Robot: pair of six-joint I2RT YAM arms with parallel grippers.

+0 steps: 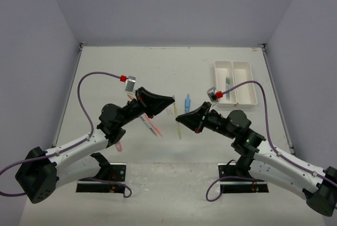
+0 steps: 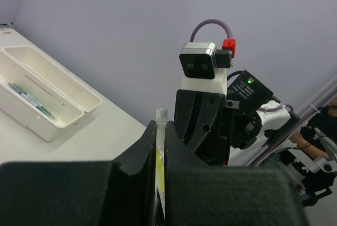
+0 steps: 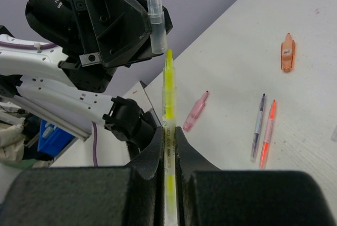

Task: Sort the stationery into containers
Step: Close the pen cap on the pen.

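I see matt black plastic on the left end effector (image 2: 160, 147) and right end effector (image 3: 168, 149). The yellow highlighter (image 3: 169, 94) looks like glossy translucent plastic, its cap (image 3: 156, 23) clear plastic. The trays (image 2: 50, 127) are smooth white plastic; the counter (image 2: 100, 136) around them is matt.

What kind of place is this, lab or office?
Likely a robotics lab test cell: left arm and right arm bolted to a white table, plain walls boxing it in, trays and pens laid out.

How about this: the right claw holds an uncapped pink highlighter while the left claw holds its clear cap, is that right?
Not quite: the highlighter in the right claw is yellow, not pink, as the right wrist view shows. It is uncapped, and the left claw does hold the clear cap.
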